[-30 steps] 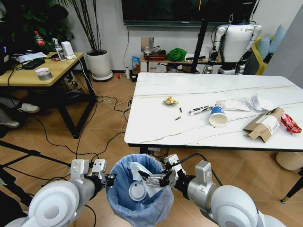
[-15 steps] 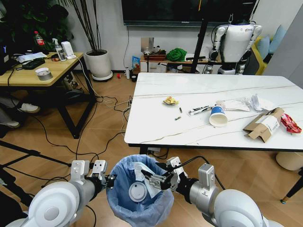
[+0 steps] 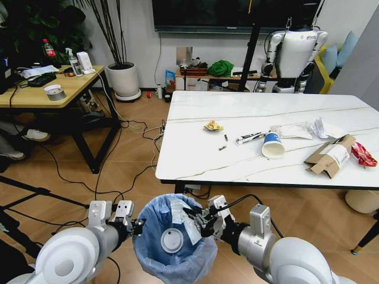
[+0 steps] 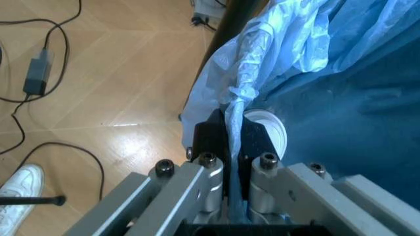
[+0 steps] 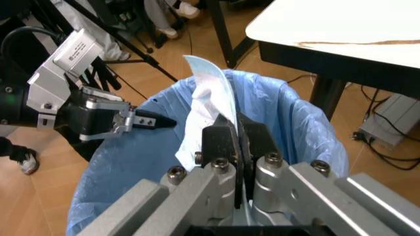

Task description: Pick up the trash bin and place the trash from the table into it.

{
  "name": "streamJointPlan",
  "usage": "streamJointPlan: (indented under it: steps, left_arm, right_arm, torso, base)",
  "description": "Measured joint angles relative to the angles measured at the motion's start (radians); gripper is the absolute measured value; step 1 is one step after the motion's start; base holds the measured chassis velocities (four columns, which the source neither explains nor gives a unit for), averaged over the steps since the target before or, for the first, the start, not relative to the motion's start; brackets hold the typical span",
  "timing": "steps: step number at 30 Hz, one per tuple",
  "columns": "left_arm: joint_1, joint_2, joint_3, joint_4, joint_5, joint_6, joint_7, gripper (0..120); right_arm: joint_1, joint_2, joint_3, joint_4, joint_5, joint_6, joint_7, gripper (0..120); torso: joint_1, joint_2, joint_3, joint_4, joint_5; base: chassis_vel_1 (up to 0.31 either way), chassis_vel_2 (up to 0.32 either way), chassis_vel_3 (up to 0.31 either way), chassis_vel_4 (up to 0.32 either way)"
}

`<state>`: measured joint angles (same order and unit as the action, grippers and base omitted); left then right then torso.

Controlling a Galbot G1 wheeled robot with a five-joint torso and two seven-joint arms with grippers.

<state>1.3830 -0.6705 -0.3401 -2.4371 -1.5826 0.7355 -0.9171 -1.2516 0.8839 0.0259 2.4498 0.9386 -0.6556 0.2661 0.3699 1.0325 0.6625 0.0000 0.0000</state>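
White arms, silver bolted hands

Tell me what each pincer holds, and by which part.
Left pincer: the trash bin, by its bag's rim. Right pincer: a white paper sheet, by its edge, above the bin.

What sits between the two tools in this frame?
In the head view, the trash bin sits between them: the left tool is shut on its rim, and the right tool pinches a white tissue over the opening.
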Motion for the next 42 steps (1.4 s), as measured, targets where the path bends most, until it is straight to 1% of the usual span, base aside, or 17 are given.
streamJointPlan:
  steps: [12,13,17,18,22,23,24,25,28,29,30,31,33,38,42]
  left_arm:
    - [-0.001,0.002,-0.001,0.000,-0.004,0.000,0.000,0]
    - [-0.001,0.002,-0.001,0.000,-0.004,0.000,0.000,0]
    - [-0.002,0.002,0.000,0.001,-0.004,0.000,0.000,0]
    - [-0.002,0.002,0.000,0.001,-0.004,0.000,0.000,0]
    - [0.001,0.001,0.000,0.000,-0.004,0.000,0.000,0]
    - [0.001,0.001,0.000,0.000,-0.004,0.000,0.000,0]
    - [0.002,0.001,0.000,-0.001,-0.004,0.000,0.000,0]
    - [0.002,0.001,0.000,-0.001,-0.004,0.000,0.000,0]
    - [0.002,0.001,-0.001,-0.001,-0.004,0.000,0.000,0]
    - [0.002,0.001,-0.001,-0.001,-0.005,0.000,0.000,0]
    - [0.002,0.000,-0.001,-0.001,-0.005,0.000,0.000,0]
    - [0.002,0.000,-0.001,-0.001,-0.005,0.000,0.000,0]
    - [0.003,0.000,0.000,-0.002,-0.005,0.000,0.000,0]
    - [0.006,0.001,-0.003,-0.007,-0.007,0.000,0.000,0]
    - [0.008,0.002,-0.006,-0.010,-0.008,0.000,0.000,0]
  right_arm:
    - [-0.011,0.000,-0.006,0.008,-0.009,-0.014,-0.006,0]
    - [-0.014,-0.001,-0.006,0.013,-0.008,-0.019,-0.008,2]
    - [-0.026,-0.002,-0.006,0.023,-0.006,-0.029,-0.014,20]
    - [-0.026,-0.002,-0.006,0.023,-0.006,-0.029,-0.014,20]
    - [-0.036,-0.002,-0.006,0.028,-0.006,-0.034,-0.017,34]
    - [-0.037,-0.001,-0.006,0.029,-0.006,-0.035,-0.019,41]
    - [-0.038,-0.001,-0.006,0.031,-0.006,-0.036,-0.021,45]
    - [-0.038,-0.001,-0.006,0.031,-0.006,-0.036,-0.021,45]
    - [-0.042,-0.001,-0.006,0.035,-0.006,-0.038,-0.027,56]
    - [-0.045,-0.001,-0.004,0.037,-0.006,-0.038,-0.030,63]
    - [-0.046,-0.001,-0.004,0.038,-0.006,-0.038,-0.031,63]
    - [-0.048,-0.001,-0.002,0.040,-0.006,-0.039,-0.033,71]
    - [-0.049,-0.001,-0.001,0.040,-0.006,-0.039,-0.033,73]
    - [-0.059,-0.002,0.009,0.036,-0.015,-0.040,-0.037,96]
    - [-0.072,-0.004,0.015,0.028,-0.039,-0.037,-0.053,100]
  torso:
    - [0.000,0.000,0.000,0.0000,0.0000]
    - [0.000,0.000,0.000,0.0000,0.0000]
    - [0.000,0.000,0.000,0.0000,0.0000]
    - [0.000,0.000,0.000,0.0000,0.0000]
    - [0.000,0.000,0.000,0.0000,0.0000]
    - [0.000,0.000,0.000,0.0000,0.0000]
    - [0.000,0.000,0.000,0.0000,0.0000]
    - [0.000,0.000,0.000,0.0000,0.0000]
    - [0.000,0.000,0.000,0.0000,0.0000]
    - [0.000,0.000,0.000,0.0000,0.0000]
    - [0.000,0.000,0.000,0.0000,0.0000]
    - [0.000,0.000,0.000,0.0000,0.0000]
    - [0.000,0.000,0.000,0.0000,0.0000]
    - [0.000,0.000,0.000,0.0000,0.0000]
    - [0.000,0.000,0.000,0.0000,0.0000]
  base:
    - [0.000,0.000,0.000,0.000]
    - [0.000,0.000,0.000,0.000]
    - [0.000,0.000,0.000,0.000]
    - [0.000,0.000,0.000,0.000]
    - [0.000,0.000,0.000,0.000]
    - [0.000,0.000,0.000,0.000]
    - [0.000,0.000,0.000,0.000]
    - [0.000,0.000,0.000,0.000]
    - [0.000,0.000,0.000,0.000]
    - [0.000,0.000,0.000,0.000]
    - [0.000,0.000,0.000,0.000]
    - [0.000,0.000,0.000,0.000]
    - [0.000,0.000,0.000,0.000]
    - [0.000,0.000,0.000,0.000]
    - [0.000,0.000,0.000,0.000]
